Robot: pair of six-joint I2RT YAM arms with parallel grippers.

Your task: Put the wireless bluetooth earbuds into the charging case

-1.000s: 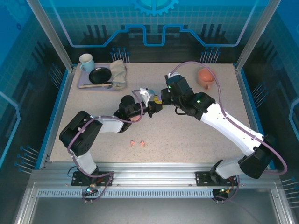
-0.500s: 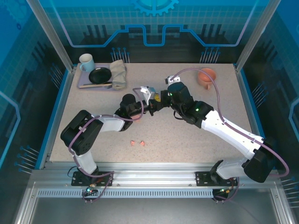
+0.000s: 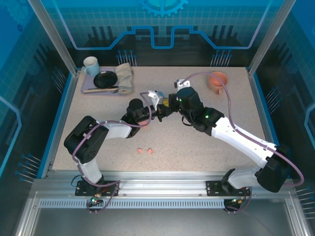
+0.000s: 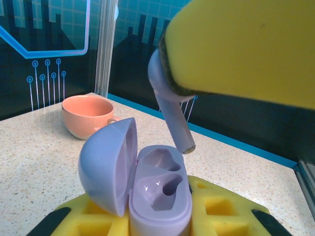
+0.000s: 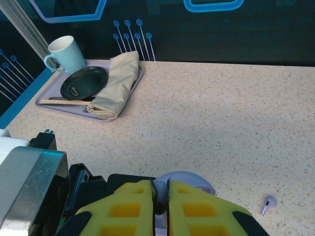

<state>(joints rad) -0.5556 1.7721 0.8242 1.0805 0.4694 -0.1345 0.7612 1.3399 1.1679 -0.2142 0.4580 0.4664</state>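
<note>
Left hand (image 4: 155,221) clenched on the open lilac charging case (image 4: 158,196), lid (image 4: 109,162) swung back to one side, both wells empty. Right hand (image 5: 160,201), the nearer to the job, pinches a lilac earbud (image 4: 170,105) by its head, stem pointing down and slightly aslant, tip just above the case's rim and clear of the wells; the next move looks like a short descent along the stem. Second lilac bud (image 5: 268,204) lies loose on the desk (image 5: 221,123); two pink buds (image 3: 145,151) lie close together, toward the arm bases.

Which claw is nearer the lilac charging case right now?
Left. The left claw grips the open lilac case; the right claw hangs just above it, pinching a lilac earbud.
</note>
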